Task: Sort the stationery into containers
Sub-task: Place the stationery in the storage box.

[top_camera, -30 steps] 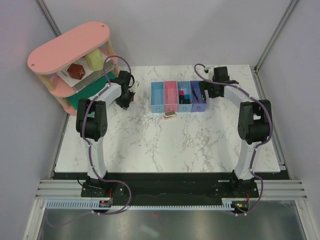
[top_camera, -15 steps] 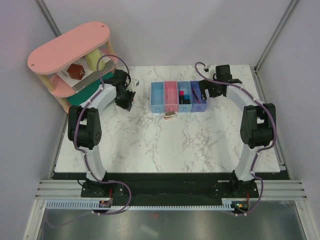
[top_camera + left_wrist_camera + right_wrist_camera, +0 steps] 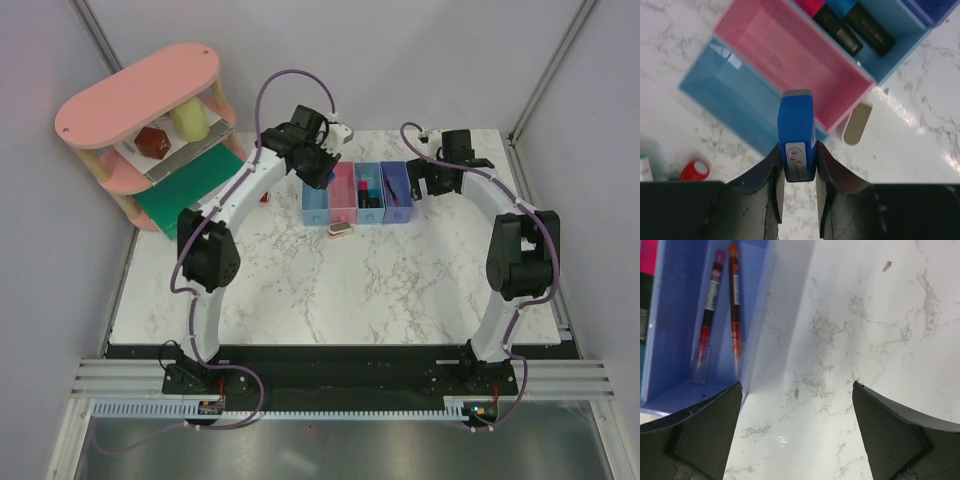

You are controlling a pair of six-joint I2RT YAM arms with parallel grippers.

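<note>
Jaws pinching the small blue piece (image 3: 796,131) over the left rim of the pink bin (image 3: 785,55), the left gripper (image 3: 796,167) should, I judge, centre over 1 bin before releasing; the right gripper (image 3: 795,392), jaws spread, hangs well right of the pink bin.

No whole word can be read. The small blue rectangular block (image 3: 796,122) carries a white label (image 3: 797,159) with an orange-red smiling face and a scrawl too small to make out. The black marker barrels (image 3: 841,34) and thin red pens (image 3: 734,300) bear illegible print.
</note>
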